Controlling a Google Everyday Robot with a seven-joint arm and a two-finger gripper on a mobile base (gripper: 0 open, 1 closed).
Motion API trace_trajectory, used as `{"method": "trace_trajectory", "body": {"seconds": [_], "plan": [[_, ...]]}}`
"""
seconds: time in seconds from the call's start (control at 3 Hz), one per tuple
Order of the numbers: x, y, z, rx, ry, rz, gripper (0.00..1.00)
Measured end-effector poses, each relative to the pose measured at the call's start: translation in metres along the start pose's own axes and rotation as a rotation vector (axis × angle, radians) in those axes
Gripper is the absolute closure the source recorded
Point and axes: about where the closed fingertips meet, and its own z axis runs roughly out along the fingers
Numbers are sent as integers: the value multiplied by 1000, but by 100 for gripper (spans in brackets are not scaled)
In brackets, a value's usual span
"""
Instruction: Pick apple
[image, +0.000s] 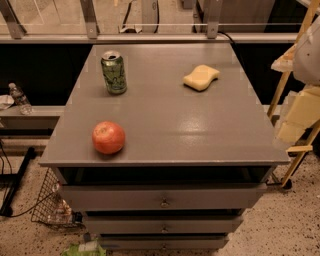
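Note:
The apple (108, 137) is round and red-orange with a paler patch near its top dimple. It sits near the front left edge of the grey cabinet top (170, 125). My gripper (296, 124) shows as pale, blurred shapes at the right edge of the camera view. It is beyond the cabinet's right side, far from the apple, and holds nothing that I can see.
A green can (114, 72) stands upright at the back left. A pale yellow sponge (201, 77) lies at the back right. The cabinet has drawers (164, 198) below. A wire basket (50, 205) and a water bottle (20, 98) are on the left.

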Motion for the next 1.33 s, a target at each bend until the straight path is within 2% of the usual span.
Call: {"method": "trace_trajectory", "body": {"seconds": [0.33, 0.67, 1.0, 1.33], "plan": [[-2, -1, -1, 4, -4, -5, 0], [-51, -2, 13, -25, -57, -155, 0], [-117, 9, 31, -74, -113, -373, 0], [-165, 25, 58, -117, -127, -517, 0]]}}
